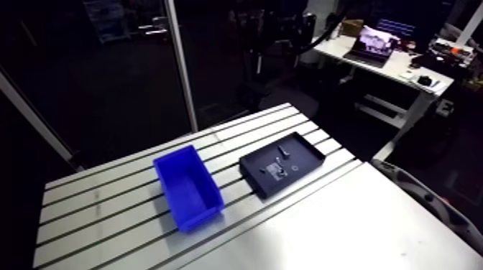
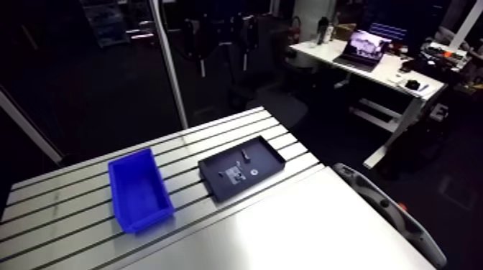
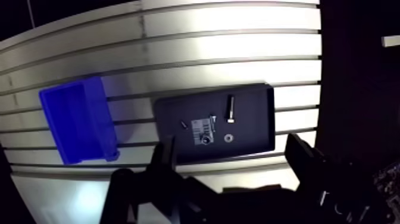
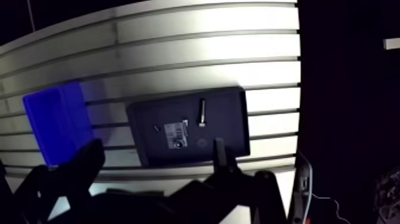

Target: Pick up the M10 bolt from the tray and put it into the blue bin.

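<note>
Hand [image 3: 232, 148] held above tray [image 1: 251, 182], fingers spread apart, nothing gripped. Bolt [image 3: 230, 109] seen loose in tray; blue bin [image 1: 187, 188] set near, open worktop [image 1: 100, 205] between. Beside bolt, small parts [image 3: 228, 137] hard to discern.

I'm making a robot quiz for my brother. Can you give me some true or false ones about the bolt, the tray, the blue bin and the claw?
1. The bolt lies in the black tray. True.
2. The claw is holding the bolt. False: it is open, up above the tray, with nothing in it.
3. The blue bin stands on top of the tray. False: it stands beside the tray on the table, apart from it.
4. A small washer lies in the tray too. True.
</note>
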`<state>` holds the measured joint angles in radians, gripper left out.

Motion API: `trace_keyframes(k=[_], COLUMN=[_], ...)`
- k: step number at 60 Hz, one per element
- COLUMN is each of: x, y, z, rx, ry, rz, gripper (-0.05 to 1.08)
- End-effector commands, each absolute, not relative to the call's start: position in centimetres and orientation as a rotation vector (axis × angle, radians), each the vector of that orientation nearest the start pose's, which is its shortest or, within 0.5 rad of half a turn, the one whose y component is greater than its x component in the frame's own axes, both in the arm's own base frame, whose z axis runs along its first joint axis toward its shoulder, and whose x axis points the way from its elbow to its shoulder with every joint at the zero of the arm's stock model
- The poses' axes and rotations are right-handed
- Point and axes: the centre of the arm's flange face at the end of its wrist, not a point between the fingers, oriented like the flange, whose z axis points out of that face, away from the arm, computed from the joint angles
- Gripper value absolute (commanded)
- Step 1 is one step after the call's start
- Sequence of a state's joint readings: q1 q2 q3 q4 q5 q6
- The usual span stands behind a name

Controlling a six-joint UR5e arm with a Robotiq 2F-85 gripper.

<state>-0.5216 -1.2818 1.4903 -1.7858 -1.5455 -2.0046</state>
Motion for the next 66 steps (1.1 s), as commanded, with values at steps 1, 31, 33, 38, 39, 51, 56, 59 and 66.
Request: trace_keyframes(k=[1, 31, 33, 38, 39, 51, 56, 59, 66], x=[-58.9, -59.2, -59.1, -58.9, -58.7, -58.3, -58.2, -58.1, -57.9], y=[19.7, 20.5, 20.5, 20.3, 20.2, 20.2, 20.1, 20.0, 20.1], z=[35.5, 30.3, 30.0, 29.5, 29.2, 28.3, 28.0, 27.8, 27.5], rx=[0.165, 0.189, 0.191, 0.198, 0.202, 0.202, 0.206, 0.206, 0.214], ry=[3.138, 3.096, 3.091, 3.080, 3.075, 3.075, 3.070, 3.067, 3.060], rz=[-0.045, -0.058, -0.064, -0.070, -0.073, -0.051, -0.051, -0.050, -0.053], gripper=[0.01, 0.01, 0.01, 0.01, 0.01, 0.01, 0.01, 0.01, 0.01])
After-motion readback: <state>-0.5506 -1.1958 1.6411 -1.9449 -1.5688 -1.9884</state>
